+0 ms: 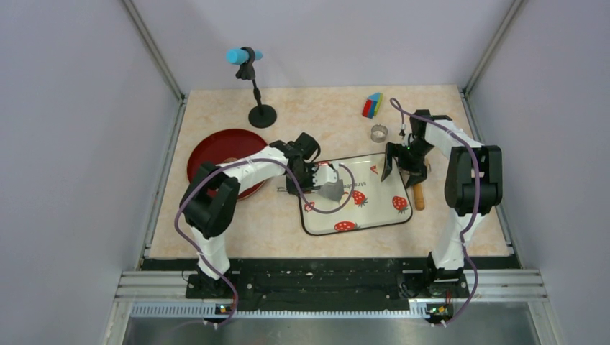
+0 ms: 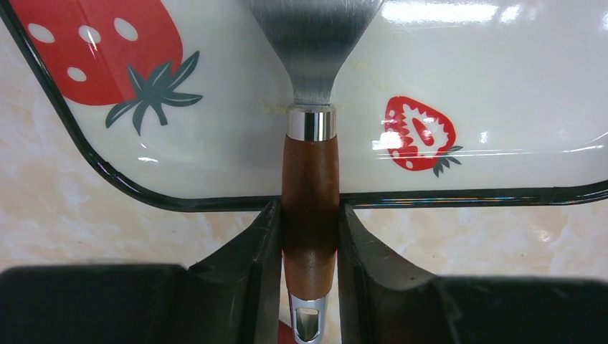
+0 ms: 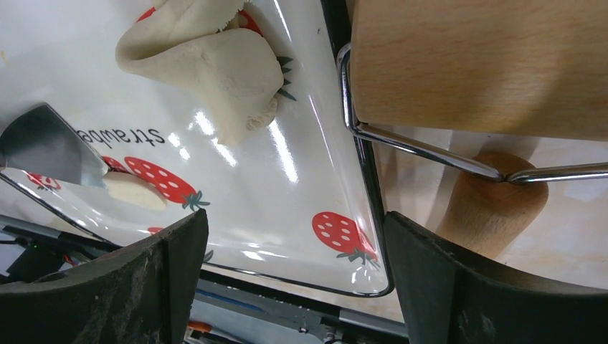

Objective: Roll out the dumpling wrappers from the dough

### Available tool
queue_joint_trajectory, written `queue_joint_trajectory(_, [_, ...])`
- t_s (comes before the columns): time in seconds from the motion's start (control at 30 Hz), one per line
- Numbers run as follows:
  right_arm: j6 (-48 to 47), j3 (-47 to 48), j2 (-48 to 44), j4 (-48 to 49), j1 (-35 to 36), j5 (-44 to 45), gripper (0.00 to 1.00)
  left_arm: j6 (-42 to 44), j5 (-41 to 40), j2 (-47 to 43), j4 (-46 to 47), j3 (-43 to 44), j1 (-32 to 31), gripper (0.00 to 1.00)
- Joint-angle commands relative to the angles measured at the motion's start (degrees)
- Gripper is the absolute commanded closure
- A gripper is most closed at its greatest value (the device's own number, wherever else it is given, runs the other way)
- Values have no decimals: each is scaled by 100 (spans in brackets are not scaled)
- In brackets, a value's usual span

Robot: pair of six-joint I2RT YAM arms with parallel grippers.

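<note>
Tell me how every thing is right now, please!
Left pincer: shut on the spatula handle.
Right pincer: open, empty, over the right edge of the tray.
Dough: crumpled lump, lying on the tray.
Wrapper: flat on the tray, at the spatula blade's tip.
Rolling pin: lying on the table beside the tray, not held.
Ring: standing on the table, not held.

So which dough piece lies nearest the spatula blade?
The small flat dough piece at the tip of the spatula; the large folded dough lump lies well apart.
</note>
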Motion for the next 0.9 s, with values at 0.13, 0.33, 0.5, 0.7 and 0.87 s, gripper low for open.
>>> queue_joint_trajectory(0.13, [-99,88,52,92,-15,-83,10,31,149,-322,125,-343,-90,100])
queue_joint_trajectory(0.33, [-102,87,37,89,-10,-93,10,174,116,-246,-3,-192,-153,100])
queue_joint_trajectory(0.5, [-106,96,42,87,-16,-100,10,351,84,-267,-175,-88,-162,100])
queue_joint_trajectory(0.7, [-101,111,51,87,-12,-109,10,511,35,-273,-365,51,-220,100])
queue_joint_trajectory(0.87, [-102,112,61,84,-19,-118,10,490,43,-155,-445,193,-327,100])
